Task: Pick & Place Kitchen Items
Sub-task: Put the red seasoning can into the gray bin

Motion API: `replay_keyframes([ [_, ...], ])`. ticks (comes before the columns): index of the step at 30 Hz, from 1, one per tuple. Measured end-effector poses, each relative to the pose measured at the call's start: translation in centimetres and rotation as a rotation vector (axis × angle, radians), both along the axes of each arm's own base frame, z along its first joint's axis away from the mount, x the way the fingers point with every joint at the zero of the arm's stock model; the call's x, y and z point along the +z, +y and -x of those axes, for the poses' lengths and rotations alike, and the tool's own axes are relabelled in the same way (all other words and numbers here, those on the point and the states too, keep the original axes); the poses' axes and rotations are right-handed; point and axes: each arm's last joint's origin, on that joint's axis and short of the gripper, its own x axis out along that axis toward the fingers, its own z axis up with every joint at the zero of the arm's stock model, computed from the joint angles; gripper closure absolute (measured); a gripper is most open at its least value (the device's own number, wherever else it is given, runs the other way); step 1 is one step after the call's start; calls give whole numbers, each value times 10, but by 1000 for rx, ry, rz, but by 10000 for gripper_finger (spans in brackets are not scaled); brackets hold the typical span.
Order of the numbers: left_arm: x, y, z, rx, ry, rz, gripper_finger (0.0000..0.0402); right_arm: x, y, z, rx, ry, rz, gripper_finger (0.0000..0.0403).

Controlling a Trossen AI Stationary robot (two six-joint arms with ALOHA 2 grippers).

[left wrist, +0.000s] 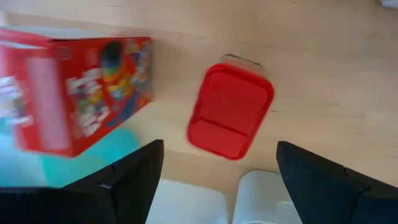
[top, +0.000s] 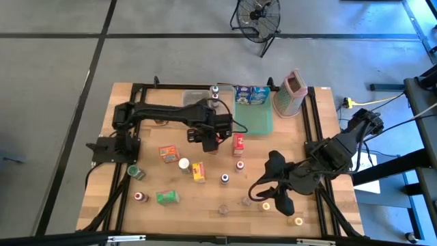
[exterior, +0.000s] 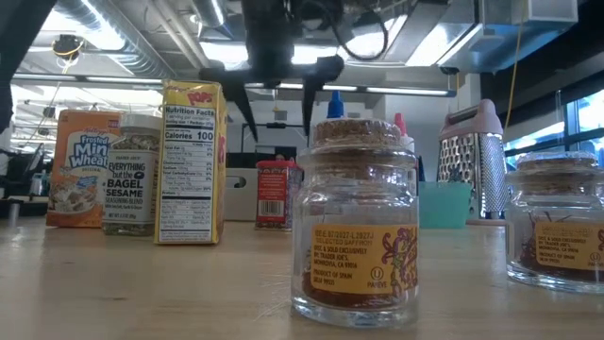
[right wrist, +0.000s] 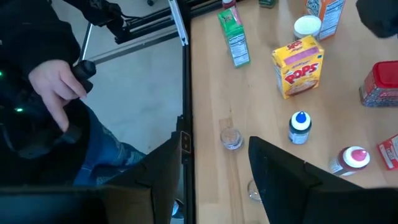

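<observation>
— Two arms, so why is only one over the groceries?
— Left gripper [top: 211, 143] hangs spread wide above the red jar [left wrist: 231, 111], likely lining up a grab. Right gripper [right wrist: 200, 186] waits near the front edge, half-open, empty.

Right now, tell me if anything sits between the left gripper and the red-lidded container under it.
Nothing visible does. The left gripper hangs open above the red-lidded container, its fingers spread wider than the lid. The red box lies off to one side, apart from the container.
</observation>
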Motion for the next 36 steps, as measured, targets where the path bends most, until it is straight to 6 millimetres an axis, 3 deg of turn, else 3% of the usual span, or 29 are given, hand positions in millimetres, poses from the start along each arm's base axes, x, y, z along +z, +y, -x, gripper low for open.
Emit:
replay_keyframes([
  [18,-7,3,-2,-17,14,4,94,-4,-7,-1,36,18,91,213],
  [28,-1,3,-21,248,-221,51,94,-3,-8,-2,43,13,103,213],
  [36,-6,-7,-9,35,-54,-44,94,-3,-8,-2,44,13,103,213],
])
